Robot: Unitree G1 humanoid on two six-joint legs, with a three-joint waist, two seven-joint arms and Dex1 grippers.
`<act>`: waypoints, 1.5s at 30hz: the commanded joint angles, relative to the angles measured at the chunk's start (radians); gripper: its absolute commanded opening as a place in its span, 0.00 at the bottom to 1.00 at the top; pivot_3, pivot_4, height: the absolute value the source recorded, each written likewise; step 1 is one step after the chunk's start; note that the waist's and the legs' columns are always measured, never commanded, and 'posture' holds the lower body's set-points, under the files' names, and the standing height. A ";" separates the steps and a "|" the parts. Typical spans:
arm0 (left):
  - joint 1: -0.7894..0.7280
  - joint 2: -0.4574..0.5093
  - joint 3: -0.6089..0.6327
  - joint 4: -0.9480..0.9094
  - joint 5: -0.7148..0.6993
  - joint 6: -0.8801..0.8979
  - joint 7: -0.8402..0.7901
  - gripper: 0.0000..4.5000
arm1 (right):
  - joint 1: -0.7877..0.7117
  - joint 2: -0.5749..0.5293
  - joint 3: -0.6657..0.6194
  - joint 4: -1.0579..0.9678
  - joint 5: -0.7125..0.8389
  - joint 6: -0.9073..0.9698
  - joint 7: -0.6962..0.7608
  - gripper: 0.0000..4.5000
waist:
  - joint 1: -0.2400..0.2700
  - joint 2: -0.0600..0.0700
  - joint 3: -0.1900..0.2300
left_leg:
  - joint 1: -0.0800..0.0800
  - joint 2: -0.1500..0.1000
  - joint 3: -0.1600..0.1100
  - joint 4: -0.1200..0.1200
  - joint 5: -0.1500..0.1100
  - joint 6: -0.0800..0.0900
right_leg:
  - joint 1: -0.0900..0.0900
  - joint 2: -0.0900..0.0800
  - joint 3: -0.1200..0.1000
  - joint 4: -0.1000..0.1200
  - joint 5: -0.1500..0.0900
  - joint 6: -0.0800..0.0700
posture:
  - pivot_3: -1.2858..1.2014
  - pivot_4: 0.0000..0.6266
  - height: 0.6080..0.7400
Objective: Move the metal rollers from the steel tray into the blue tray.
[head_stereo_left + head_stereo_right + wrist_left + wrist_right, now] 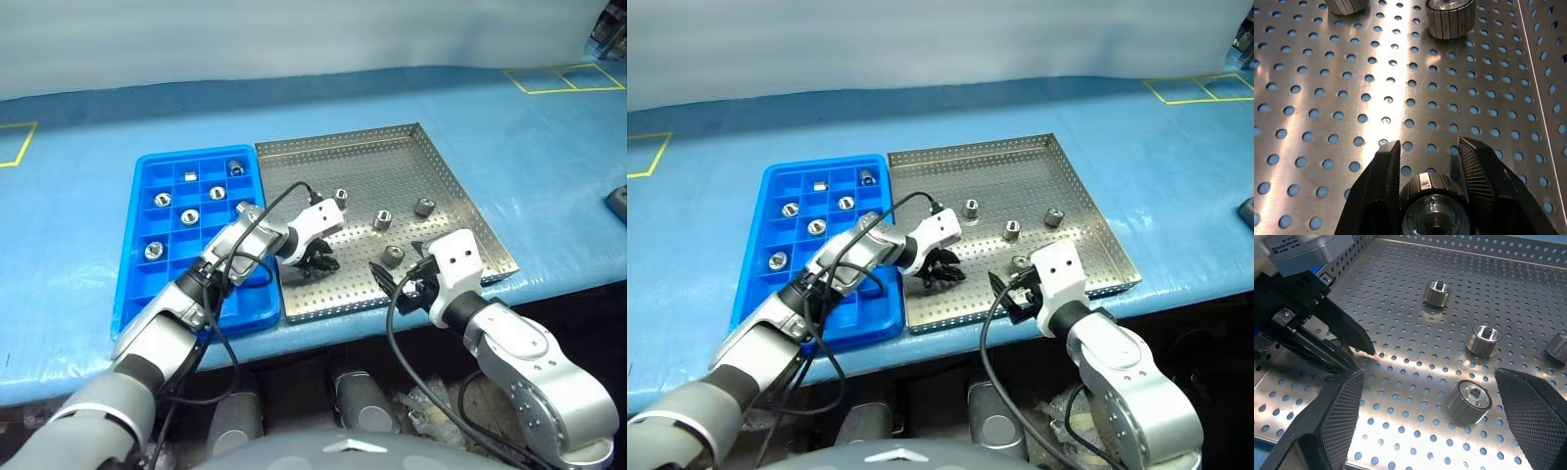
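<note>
The steel tray [392, 162] lies on the blue table with the blue tray [132, 257] against its left side. My left gripper [318, 262] points down at the steel tray's front left part. In the left wrist view its fingers [1382, 186] are closed against both sides of a metal roller [1435, 205] standing on the perforated bottom. Three loose rollers [341, 197] [382, 220] [423, 207] stand in the tray's middle. My right gripper [402, 266] hangs open over the tray's front edge, a roller [1469, 404] just ahead between its fingers. Several rollers [189, 216] sit in blue tray compartments.
The table's front edge runs just below both trays. Yellow tape squares [563, 78] mark the cloth at the far right and far left. A dark object [617, 201] lies at the right edge. A cable [265, 220] loops over my left wrist.
</note>
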 commanded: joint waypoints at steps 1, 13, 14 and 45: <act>-0.008 -0.019 0.068 -0.062 -0.012 -0.016 0.026 0.36 | -0.024 0.003 0.000 -0.011 0.008 0.000 -0.002 1.00 | 0.003 0.000 0.000 | 0.000 0.000 0.000 0.000 0.000 0.000 | 0.000 0.000 0.000 0.000 0.000 0.000 | 0.44 0.24 1.00; 0.039 -0.067 0.430 -0.289 -0.060 0.056 0.323 0.36 | -0.080 -0.003 0.042 0.006 0.016 0.009 0.008 1.00 | 0.016 0.001 0.000 | -0.001 0.000 0.000 0.000 0.000 0.000 | -0.001 0.000 0.000 0.000 0.003 0.006 | 0.46 0.24 1.00; 0.054 -0.079 0.473 -0.309 -0.070 0.065 0.360 0.36 | -0.090 -0.004 0.048 0.009 0.018 0.008 0.012 1.00 | 0.017 0.001 0.000 | -0.001 0.000 -0.001 0.000 0.000 0.000 | -0.001 0.000 0.000 0.000 0.003 0.006 | 0.46 0.24 1.00; 0.749 -0.192 0.637 -0.843 0.060 0.172 0.864 0.36 | -0.431 0.086 0.423 0.262 0.001 -0.152 0.219 1.00 | 0.134 0.000 -0.001 | 0.007 0.000 -0.003 0.001 0.000 0.000 | 0.009 -0.002 -0.005 -0.001 0.000 -0.001 | 0.53 0.24 1.00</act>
